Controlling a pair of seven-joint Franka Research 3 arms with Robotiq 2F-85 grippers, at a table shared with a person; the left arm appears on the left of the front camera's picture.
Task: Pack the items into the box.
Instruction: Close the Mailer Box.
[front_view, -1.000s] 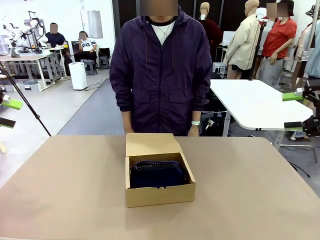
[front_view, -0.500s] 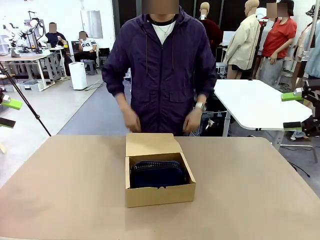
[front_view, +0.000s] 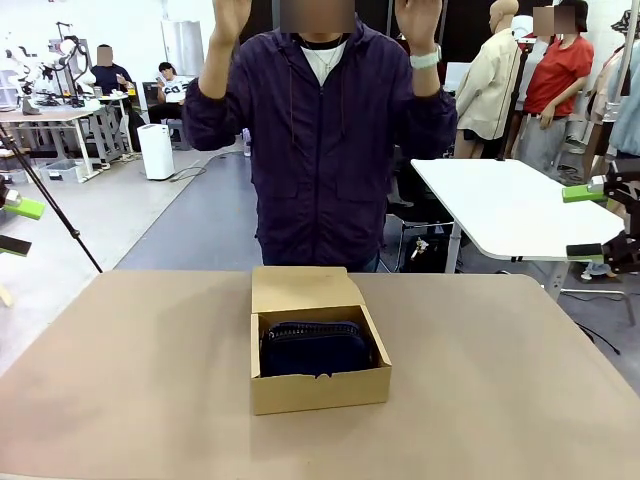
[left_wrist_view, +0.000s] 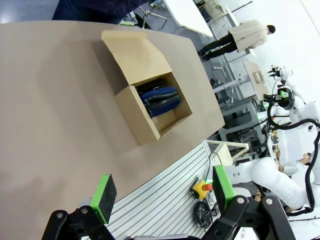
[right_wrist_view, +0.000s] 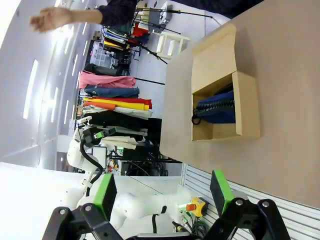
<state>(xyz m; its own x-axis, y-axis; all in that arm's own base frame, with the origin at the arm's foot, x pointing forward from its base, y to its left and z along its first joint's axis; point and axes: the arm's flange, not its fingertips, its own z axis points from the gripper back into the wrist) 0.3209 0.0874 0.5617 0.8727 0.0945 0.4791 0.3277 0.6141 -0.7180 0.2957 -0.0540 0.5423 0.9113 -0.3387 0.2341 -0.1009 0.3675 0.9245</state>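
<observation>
The cardboard box (front_view: 320, 389), navy pouch (front_view: 314, 350) inside, is seen midway between left gripper (front_view: 12, 226) and right gripper (front_view: 590, 222), both spread wide, empty

We see plain matt brown cardboard on the box (front_view: 320, 388), smooth. We read the pouch (front_view: 313, 350) as soft dark cloth with a toothed zipper. Table (front_view: 500, 380): smooth, matt tan. Person's jacket (front_view: 325, 150): thin matt cloth.
</observation>
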